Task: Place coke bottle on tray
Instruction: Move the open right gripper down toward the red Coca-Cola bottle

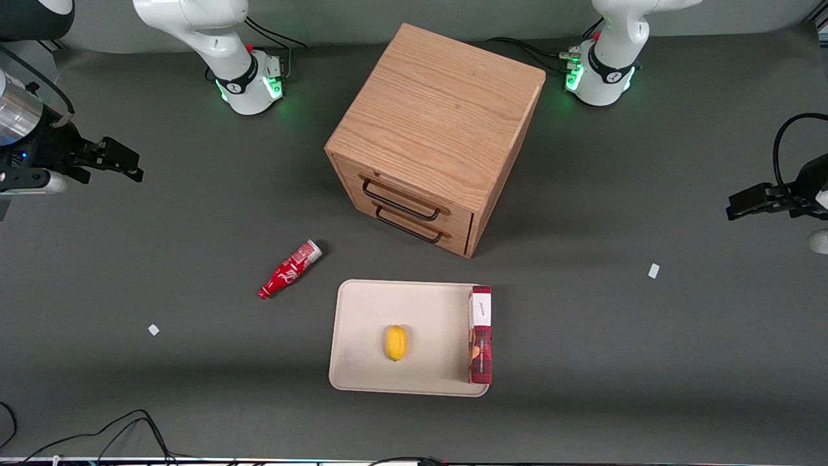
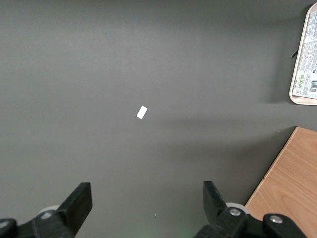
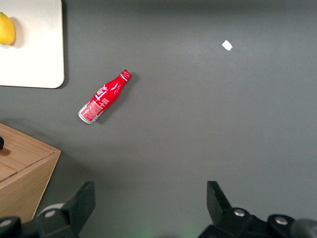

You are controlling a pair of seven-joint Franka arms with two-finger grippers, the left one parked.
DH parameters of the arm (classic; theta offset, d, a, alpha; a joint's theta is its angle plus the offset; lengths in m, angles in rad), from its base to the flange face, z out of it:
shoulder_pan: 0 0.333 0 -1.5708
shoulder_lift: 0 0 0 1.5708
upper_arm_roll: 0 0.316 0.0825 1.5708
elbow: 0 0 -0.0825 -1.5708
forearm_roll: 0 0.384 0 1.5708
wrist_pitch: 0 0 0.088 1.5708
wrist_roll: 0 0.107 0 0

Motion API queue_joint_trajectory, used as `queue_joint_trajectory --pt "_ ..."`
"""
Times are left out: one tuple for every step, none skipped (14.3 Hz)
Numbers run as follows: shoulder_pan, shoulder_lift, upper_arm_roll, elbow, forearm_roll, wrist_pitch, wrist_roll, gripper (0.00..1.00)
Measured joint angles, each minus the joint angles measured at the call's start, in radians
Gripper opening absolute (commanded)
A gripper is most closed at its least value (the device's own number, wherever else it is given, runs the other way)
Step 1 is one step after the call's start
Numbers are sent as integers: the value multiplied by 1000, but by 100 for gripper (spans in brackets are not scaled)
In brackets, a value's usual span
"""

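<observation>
Dark grey matte surface [image 1: 194, 401], with a light oak two-drawer cabinet [image 1: 440, 123] at its middle. Just in front of the drawers, a shallow cream-beige rectangular tray [image 1: 362, 323] holding a small yellow lemon [image 1: 396, 342] and a long red box with a white label [image 1: 480, 334] along the rim toward the parked arm's end. Small red contoured coke bottle [image 1: 290, 268] lying on its side on the surface beside the tray, toward the working arm's end, cap pointing to 7 o'clock and silvery base to 1 o'clock in the front view; clear of the rim. Black two-finger tool [image 1: 119, 160] released, fingers [image 3: 79, 201] spread wide, hovering well apart from the bottle.
</observation>
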Motion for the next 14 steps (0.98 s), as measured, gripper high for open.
queue_joint_trajectory --pt "2 3 2 0 0 0 1 100" --pt "7 6 3 1 0 0 10 100" --pt "15 11 4 2 0 0 37 100" --pt "26 18 6 3 1 0 78 100" --pt "42 29 7 4 1 0 124 100" --pt "61 45 9 7 2 1 178 100" --pt "78 62 11 9 2 4 228 100" --pt "97 83 13 14 3 7 280 100" --pt "112 107 18 22 3 13 328 100" --pt "121 132 29 29 3 27 368 100" --pt "123 156 42 33 3 50 404 100" --pt "124 182 53 34 4 75 440 100" --pt "125 211 59 34 4 103 474 100" --pt "125 242 62 33 5 131 505 100"
